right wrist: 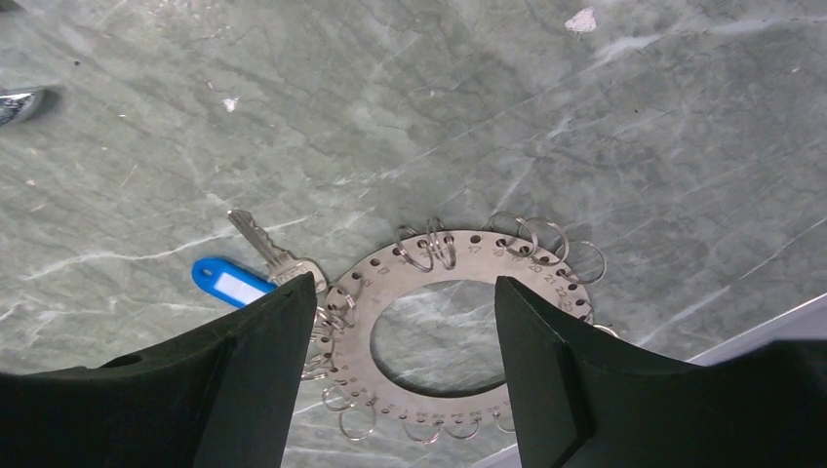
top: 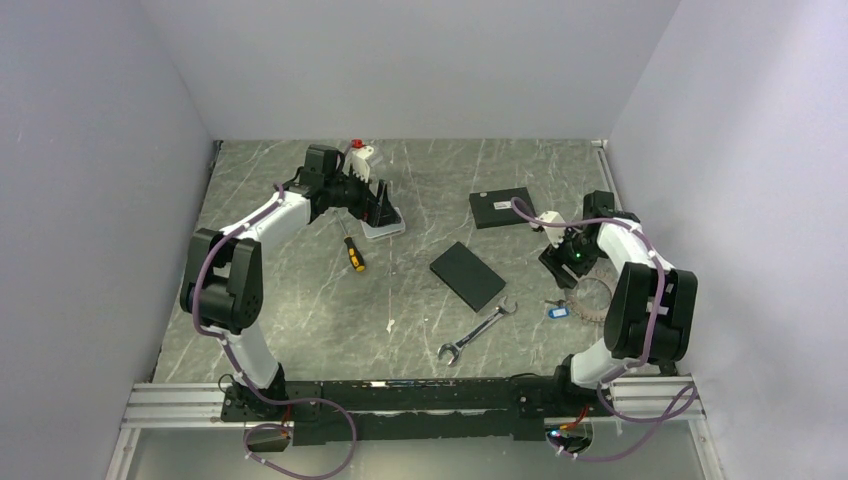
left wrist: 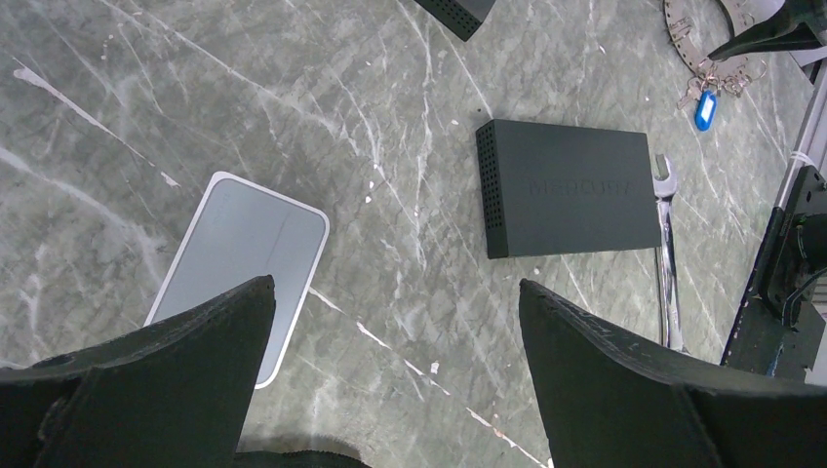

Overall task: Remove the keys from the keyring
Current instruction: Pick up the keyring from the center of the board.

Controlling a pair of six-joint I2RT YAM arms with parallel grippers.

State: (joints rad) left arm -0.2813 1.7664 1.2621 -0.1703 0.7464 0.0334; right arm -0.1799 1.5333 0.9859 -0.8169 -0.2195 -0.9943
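Note:
The keyring [right wrist: 458, 255] is a flat grey metal disc with a round hole, numbered holes and small split rings around its rim. It lies on the table near the right edge [top: 592, 297]. One silver key [right wrist: 258, 239] with a blue plastic tag [right wrist: 226, 283] hangs off its left side. My right gripper [right wrist: 405, 283] hovers just above the ring, open, one finger over each side of the disc and nothing held. My left gripper [top: 385, 205] is far off at the back left, wide open and empty [left wrist: 395, 283].
A silver wrench [top: 477, 329] and a black flat rectangle [top: 467, 275] lie mid-table. A second black box [top: 501, 207] sits behind them. A yellow-handled screwdriver [top: 353, 253] and a white slab [left wrist: 244, 263] lie by the left gripper. The table's right rail runs close to the keyring.

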